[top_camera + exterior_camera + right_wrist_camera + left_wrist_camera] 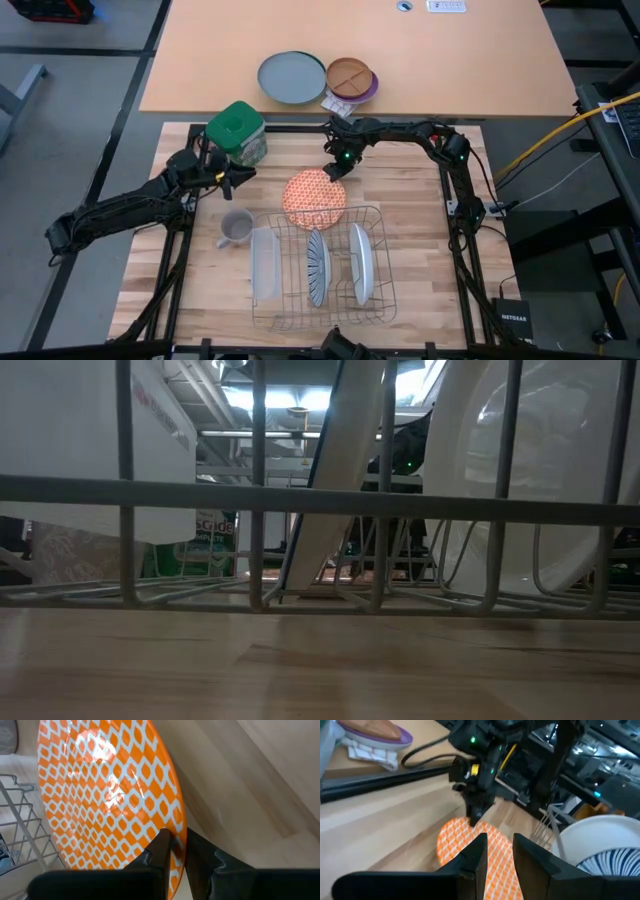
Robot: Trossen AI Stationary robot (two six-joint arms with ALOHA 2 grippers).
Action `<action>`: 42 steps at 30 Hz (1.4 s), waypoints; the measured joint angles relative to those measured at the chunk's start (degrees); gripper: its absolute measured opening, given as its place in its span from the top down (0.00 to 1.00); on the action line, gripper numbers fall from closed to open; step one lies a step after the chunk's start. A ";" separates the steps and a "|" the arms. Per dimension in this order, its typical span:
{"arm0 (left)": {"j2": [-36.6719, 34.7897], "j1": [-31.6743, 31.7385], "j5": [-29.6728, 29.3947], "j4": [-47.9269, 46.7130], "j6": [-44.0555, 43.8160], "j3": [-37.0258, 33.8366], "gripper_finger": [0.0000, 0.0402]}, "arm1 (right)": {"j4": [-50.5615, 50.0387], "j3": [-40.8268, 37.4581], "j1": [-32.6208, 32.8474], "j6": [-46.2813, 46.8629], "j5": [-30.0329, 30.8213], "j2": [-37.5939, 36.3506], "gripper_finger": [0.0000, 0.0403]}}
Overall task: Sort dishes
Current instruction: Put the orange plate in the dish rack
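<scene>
The right gripper (476, 817) appears to pinch the rim of the orange patterned plate (451, 839), beside the striped plate (612, 860).

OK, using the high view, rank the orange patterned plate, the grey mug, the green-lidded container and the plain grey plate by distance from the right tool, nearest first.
1. Orange patterned plate, its rim under the right tool, leaning at the rack's far edge.
2. Plain grey plate, on the far table.
3. Green-lidded container, on the left arm's side.
4. Grey mug, left of the rack.
</scene>
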 joint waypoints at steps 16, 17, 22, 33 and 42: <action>31.81 0.00 1.03 -0.62 8.63 16.72 0.80 | 5.66 0.04 -0.08 -0.22 -2.68 -0.22 0.95; 33.50 0.00 1.07 -0.46 9.99 17.15 0.80 | 6.26 0.04 -0.07 -0.20 -3.18 -0.22 0.95; 40.68 0.00 1.11 0.31 11.87 18.67 0.80 | 7.82 0.04 -0.02 -0.22 -4.02 -0.22 0.94; 47.91 0.00 1.11 0.23 10.84 19.74 0.64 | 9.36 0.04 -0.02 -0.47 -6.09 -0.22 0.94; 48.17 0.00 1.11 -0.33 7.89 19.74 0.55 | 9.61 0.07 -0.02 -1.75 -7.68 -0.22 0.96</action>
